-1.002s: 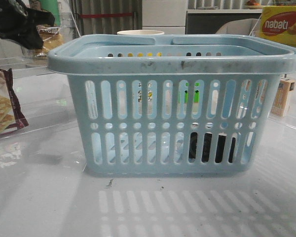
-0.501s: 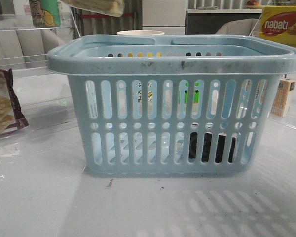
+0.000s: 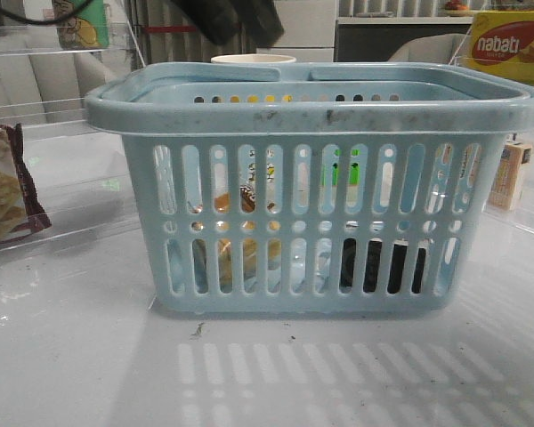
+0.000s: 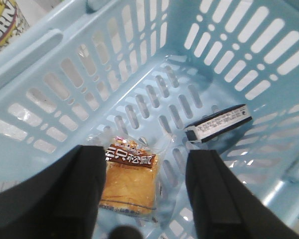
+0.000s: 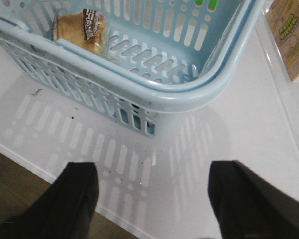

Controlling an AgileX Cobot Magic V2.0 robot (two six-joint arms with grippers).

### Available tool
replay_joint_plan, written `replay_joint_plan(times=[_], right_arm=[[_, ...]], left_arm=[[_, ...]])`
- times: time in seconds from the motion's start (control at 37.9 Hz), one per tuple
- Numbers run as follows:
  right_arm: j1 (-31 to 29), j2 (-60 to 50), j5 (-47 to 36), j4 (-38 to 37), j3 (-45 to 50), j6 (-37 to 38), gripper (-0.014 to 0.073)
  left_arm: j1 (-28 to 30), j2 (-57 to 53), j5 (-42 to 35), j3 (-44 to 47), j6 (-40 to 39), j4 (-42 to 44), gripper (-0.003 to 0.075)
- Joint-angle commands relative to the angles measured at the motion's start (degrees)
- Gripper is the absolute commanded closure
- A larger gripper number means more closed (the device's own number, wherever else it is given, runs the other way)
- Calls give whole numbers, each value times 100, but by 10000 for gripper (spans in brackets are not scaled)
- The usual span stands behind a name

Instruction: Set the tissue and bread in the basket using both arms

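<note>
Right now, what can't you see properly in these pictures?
- Tissue: front view shows only dark strips behind the basket slots; right wrist view misses it.
- Bread: front view shows only brown bits through the slots; its label is hard to read in the right wrist view.
- Left gripper: front view cuts it at the top edge.
- Right gripper: absent from the front view.
- Crackers: cut by the left edge.
</note>
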Motion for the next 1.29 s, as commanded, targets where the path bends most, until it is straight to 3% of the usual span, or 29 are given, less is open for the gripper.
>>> replay_joint_plan(times=[0.0, 0.18, 0.34, 0.45, 0.71, 0.76, 0.82, 0.95, 1.0, 1.27], right_arm=[[-34, -38, -381, -90, -156, -8, 25], [-34, -38, -381, -90, -156, -8, 25], [-34, -38, -381, -90, -156, -8, 25], [-34, -38, -381, -90, -156, -8, 25], [-34, -8, -190, -326, -156, -13, 25], [-34, 79, -97, -397, -156, -17, 27], [-34, 122, -62, -397, -156, -17, 82], [-34, 245, -68, -397, -156, -17, 410], [-34, 245, -73, -397, -156, -17, 523], [-34, 245, -73, -397, -156, -17, 539]], left_arm=[[-24, -956, -217, 206, 5, -109, 285], [-24, -2879, -436, 1955, -46, 208, 285], [-24, -4418, -664, 3437, -978, 863, 285], [-24, -5267, -703, 4301, -1076, 873, 285], [-24, -6302, -916, 5321, -1076, 873, 288], [-24, -6291, -942, 5332, -1076, 873, 330], [-24, -6291, -980, 5332, -1076, 873, 406], [-24, -6291, -994, 5332, -1076, 873, 603], [-24, -6291, -994, 5332, -1076, 873, 627], [-24, -6291, -994, 5332, -1076, 873, 629]])
